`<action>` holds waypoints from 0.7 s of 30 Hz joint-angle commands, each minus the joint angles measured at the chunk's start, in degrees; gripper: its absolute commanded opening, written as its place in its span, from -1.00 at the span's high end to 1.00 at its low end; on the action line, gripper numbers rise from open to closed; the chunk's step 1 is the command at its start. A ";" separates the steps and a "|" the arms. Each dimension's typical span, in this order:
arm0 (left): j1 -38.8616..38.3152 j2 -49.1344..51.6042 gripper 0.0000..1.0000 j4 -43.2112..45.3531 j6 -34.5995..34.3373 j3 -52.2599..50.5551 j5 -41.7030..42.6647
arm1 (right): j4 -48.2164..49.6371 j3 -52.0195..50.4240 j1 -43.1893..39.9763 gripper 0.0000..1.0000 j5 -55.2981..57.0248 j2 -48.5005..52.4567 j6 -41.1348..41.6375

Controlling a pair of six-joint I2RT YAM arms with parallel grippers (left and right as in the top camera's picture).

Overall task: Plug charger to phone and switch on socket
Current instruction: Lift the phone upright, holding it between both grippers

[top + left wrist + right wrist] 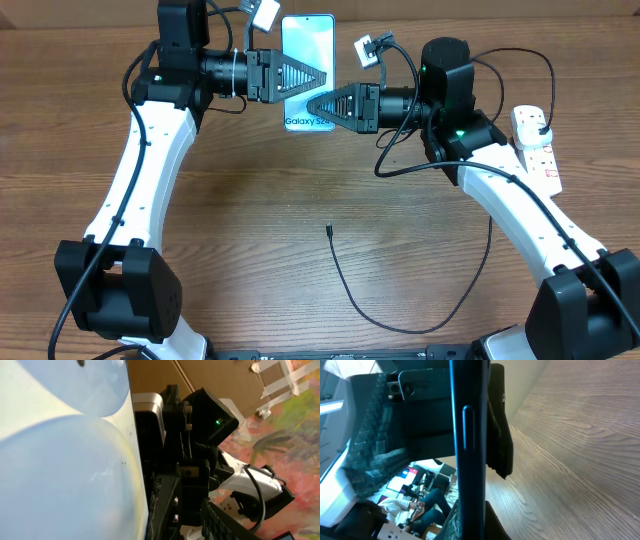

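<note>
Above the table (260, 210), left gripper (328, 77) is closing on the phone and right gripper (310, 104) clamps it.

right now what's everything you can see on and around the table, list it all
phone: one, light blue screen, far centre, between both tools
charger cable: one, black, thin, tip lying free mid-table, looping toward the right arm
power strip: one, white with red markings, far right
plug: one, black, on the power strip
table: one, brown wood
left tool: one, black, over the phone's left side
right tool: one, black, closed on the phone's near end
</note>
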 commanded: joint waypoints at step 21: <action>-1.09 -2.64 0.91 1.88 0.50 0.98 -0.24 | -8.90 0.13 0.24 0.93 1.03 0.37 0.79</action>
